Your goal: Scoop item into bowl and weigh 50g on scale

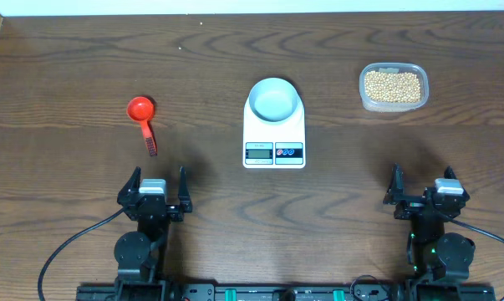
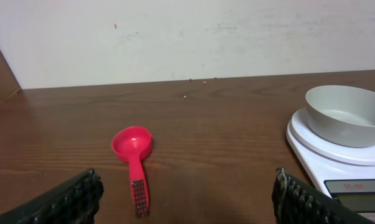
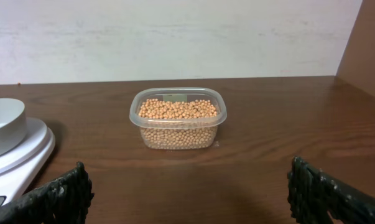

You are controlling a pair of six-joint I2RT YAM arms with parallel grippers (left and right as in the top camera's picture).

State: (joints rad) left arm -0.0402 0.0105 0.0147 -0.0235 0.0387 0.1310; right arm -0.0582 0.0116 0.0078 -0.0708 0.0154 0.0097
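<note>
The pale blue-white bowl (image 1: 275, 100) stands empty on the white scale (image 1: 274, 140) at the table's middle; both also show in the left wrist view, bowl (image 2: 346, 116) and scale (image 2: 321, 155). Tan-yellow beans (image 1: 392, 86) fill a clear plastic tub (image 1: 393, 104) at the right back, seen in the right wrist view (image 3: 178, 118). A red scoop (image 1: 142, 119) lies on the table left of the scale, handle toward me, also in the left wrist view (image 2: 134, 162). My left gripper (image 1: 155, 189) is open and empty near the front edge. My right gripper (image 1: 424, 189) is open and empty at front right.
The dark wooden table (image 1: 201, 67) ends at a white wall at the back. A few stray beans (image 2: 203, 81) lie near the back edge. The scale's edge shows at the left of the right wrist view (image 3: 13, 155).
</note>
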